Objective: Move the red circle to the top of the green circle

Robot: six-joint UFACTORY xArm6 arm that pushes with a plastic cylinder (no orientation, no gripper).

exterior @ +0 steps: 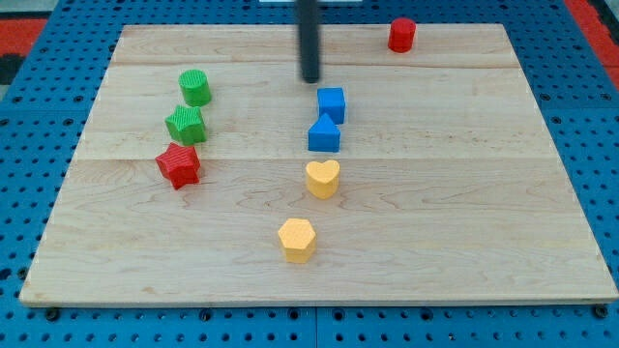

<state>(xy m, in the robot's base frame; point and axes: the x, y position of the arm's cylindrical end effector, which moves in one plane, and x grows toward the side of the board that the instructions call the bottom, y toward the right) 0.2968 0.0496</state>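
Observation:
The red circle (401, 35) stands near the board's top edge, right of centre. The green circle (194, 87) stands at the upper left, far to the left of the red circle. My tip (309, 79) rests on the board at the top centre, between the two circles. It is left of and below the red circle, right of the green circle, and just above-left of the blue cube (331, 103). It touches no block.
A green star (186, 125) sits just below the green circle, with a red star (179, 165) below that. A blue triangular block (324, 134) sits under the blue cube. A yellow heart (322, 179) and a yellow hexagon (297, 240) lie lower centre.

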